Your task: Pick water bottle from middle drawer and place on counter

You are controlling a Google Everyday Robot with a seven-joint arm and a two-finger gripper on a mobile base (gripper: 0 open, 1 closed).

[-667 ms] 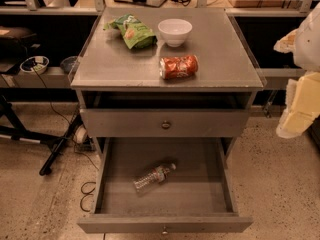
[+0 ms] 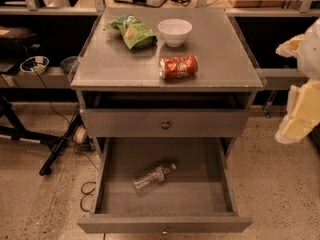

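Observation:
The water bottle (image 2: 153,177), clear with a dark cap, lies on its side on the floor of the open middle drawer (image 2: 165,223), near the drawer's middle left. The counter (image 2: 220,59) is the grey top of the cabinet. My gripper (image 2: 292,89) hangs at the right edge of the view, to the right of the cabinet and well above and away from the bottle. Its two cream fingers stand apart, and it is open and empty.
On the counter are a green snack bag (image 2: 131,30), a white bowl (image 2: 174,31) and a red-orange soda can (image 2: 179,67) lying on its side. Above the open drawer is a shut drawer front with a round knob (image 2: 165,125). Cables and a stand's legs (image 2: 55,151) are on the floor at the left.

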